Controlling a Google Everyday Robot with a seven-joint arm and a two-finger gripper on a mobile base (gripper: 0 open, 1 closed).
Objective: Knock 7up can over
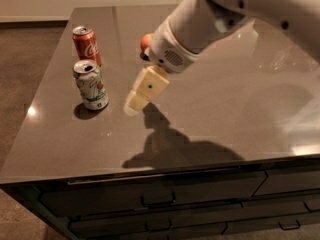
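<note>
The 7up can (91,85), white with a green band near its base and a silver top, stands upright at the left of the dark table (225,119). My gripper (131,105) hangs from the white arm just right of the can, its cream tip low over the table and a short gap from the can's base. It holds nothing that I can see.
A red cola can (86,44) stands upright just behind the 7up can. A red apple (145,42) lies behind my arm, mostly hidden. Drawers with handles (158,200) line the cabinet front below the table edge.
</note>
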